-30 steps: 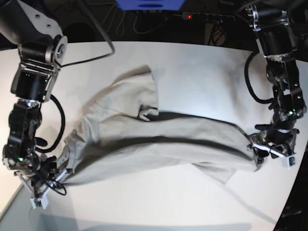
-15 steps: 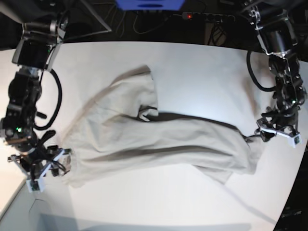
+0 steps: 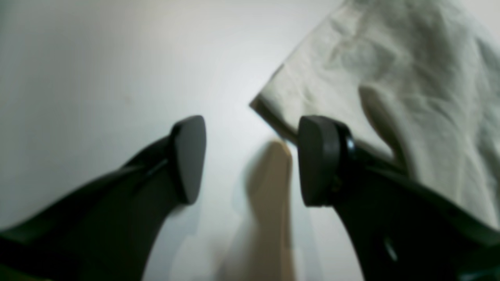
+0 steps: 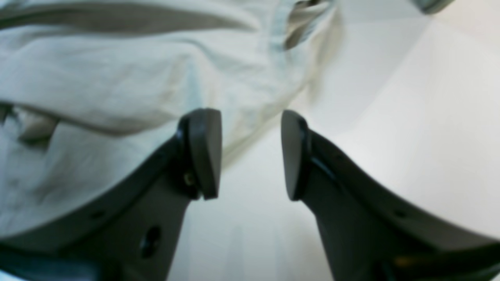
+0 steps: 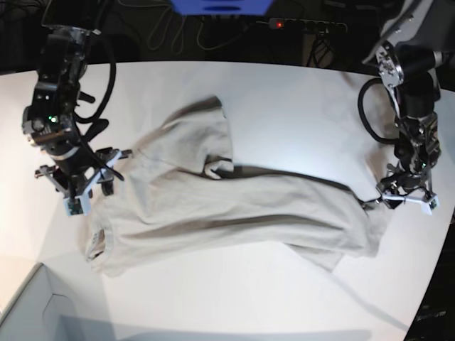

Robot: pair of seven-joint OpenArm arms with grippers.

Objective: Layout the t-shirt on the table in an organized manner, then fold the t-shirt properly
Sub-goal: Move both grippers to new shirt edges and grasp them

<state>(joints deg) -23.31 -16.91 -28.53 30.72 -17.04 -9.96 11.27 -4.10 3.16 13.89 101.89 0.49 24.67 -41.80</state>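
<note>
Both grippers, left [image 3: 250, 160] and right [image 4: 250, 154], hang wide and empty beside the shirt [image 5: 227, 206], stretched rumpled across the table [image 5: 298, 106] middle; a careless regrab could bunch doubled cloth.

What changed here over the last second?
The right hand let go of the t-shirt near the collar and drew back toward the table's far side. The left hand, open, backed off the hem. The shirt settled flat; its crooked, folded-over sleeve stayed put.
</note>
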